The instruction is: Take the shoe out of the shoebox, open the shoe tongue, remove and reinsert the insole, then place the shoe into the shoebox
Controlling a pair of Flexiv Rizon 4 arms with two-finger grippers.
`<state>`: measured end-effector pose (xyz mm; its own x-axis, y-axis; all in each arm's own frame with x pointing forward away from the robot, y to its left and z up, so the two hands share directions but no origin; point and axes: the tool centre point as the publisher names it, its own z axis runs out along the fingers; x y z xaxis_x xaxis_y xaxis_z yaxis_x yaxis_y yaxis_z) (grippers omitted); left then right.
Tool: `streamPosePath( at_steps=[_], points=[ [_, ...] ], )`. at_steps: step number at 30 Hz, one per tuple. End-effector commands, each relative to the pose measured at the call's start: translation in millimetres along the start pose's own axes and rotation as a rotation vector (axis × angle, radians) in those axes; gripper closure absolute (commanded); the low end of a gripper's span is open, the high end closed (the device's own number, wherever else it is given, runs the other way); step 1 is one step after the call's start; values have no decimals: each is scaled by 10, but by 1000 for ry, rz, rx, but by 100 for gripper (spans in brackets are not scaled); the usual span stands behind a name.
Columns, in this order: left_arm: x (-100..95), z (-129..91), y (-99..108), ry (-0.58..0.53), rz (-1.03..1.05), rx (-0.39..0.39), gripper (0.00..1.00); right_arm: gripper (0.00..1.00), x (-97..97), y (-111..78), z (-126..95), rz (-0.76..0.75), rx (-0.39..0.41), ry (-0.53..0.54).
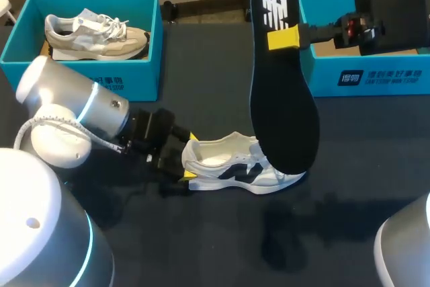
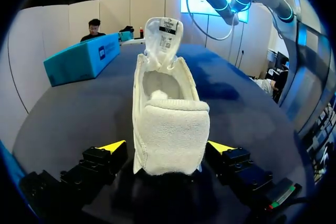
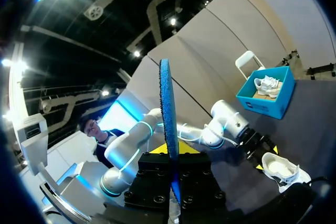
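A white shoe (image 1: pixel 235 166) with a black logo lies on its sole in the middle of the dark table, tongue folded up. My left gripper (image 1: pixel 192 156) is at its heel, fingers open on either side of the heel (image 2: pixel 168 140) with nothing gripped. My right gripper (image 1: pixel 285 37) is raised above the table and shut on the black insole (image 1: pixel 282 92), which hangs down with its lower end high above the table. In the right wrist view the insole (image 3: pixel 169 103) stands edge-on between that gripper's (image 3: pixel 172 150) fingers, with the shoe (image 3: pixel 281 166) far below.
A teal shoebox (image 1: pixel 144 45) at the back left holds a second, beige shoe (image 1: pixel 94 31). Another teal shoebox (image 1: pixel 376 75) stands at the back right, behind my right gripper. Bare dark tabletop lies in front of the shoe.
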<state>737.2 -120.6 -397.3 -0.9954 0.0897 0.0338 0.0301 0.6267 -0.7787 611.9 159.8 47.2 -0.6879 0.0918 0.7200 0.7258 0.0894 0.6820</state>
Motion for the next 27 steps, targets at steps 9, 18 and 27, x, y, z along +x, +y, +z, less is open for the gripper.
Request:
streamPosePath(
  at_steps=[9, 18, 27],
  points=[
    [41, -67, -124, 23, 31, -207, 0, 100, -11, 10, 30, 2, 2, -1],
    [48, -188, -200, 41, 36, -369, 0, 100, -11, 10, 30, 2, 2, -1],
    [34, -243, -266, 27, 3, -507, 0, 100, -11, 10, 30, 2, 2, -1]
  ],
)
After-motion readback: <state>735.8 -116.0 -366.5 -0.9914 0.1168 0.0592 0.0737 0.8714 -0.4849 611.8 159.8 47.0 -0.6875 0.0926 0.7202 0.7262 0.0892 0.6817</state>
